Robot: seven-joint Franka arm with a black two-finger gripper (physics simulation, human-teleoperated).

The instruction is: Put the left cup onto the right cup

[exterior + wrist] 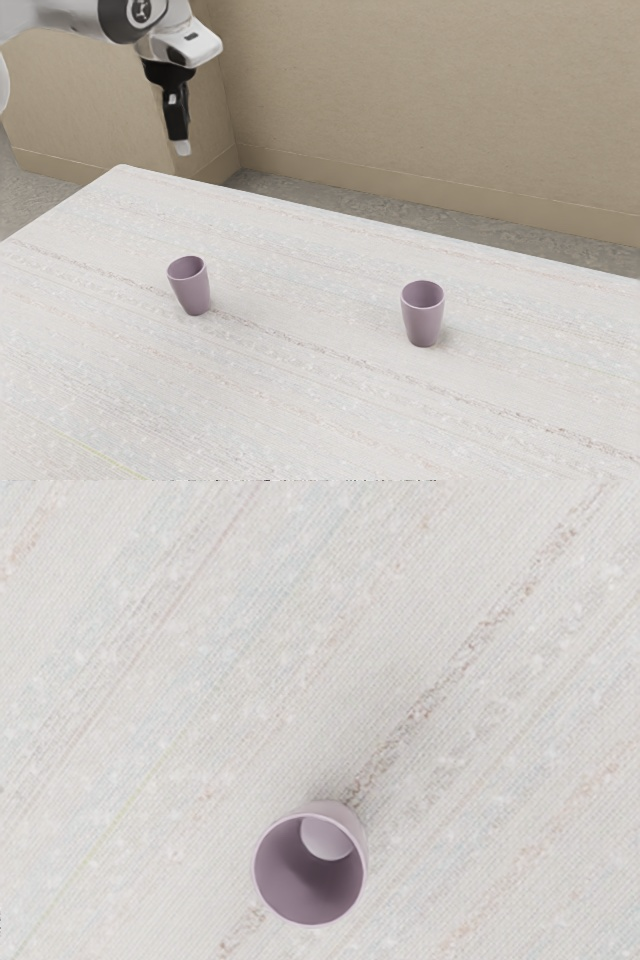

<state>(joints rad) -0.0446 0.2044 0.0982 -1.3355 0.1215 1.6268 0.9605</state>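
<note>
Pincer high above left cup

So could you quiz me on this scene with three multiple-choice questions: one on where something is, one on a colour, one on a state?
1. Where is the gripper?
A. High above the table
B. Touching the tabletop
C. Under the table

2. What colour are the cup at the exterior view's left and the cup at the exterior view's right?
A. Green
B. Mauve
C. Orange

3. How do both cups stand?
A. Stacked
B. On their sides
C. Upright, apart

1 A: it hangs well clear of the tabletop.
2 B: both look mauve.
3 C: mouths up, bare table between them.
</note>
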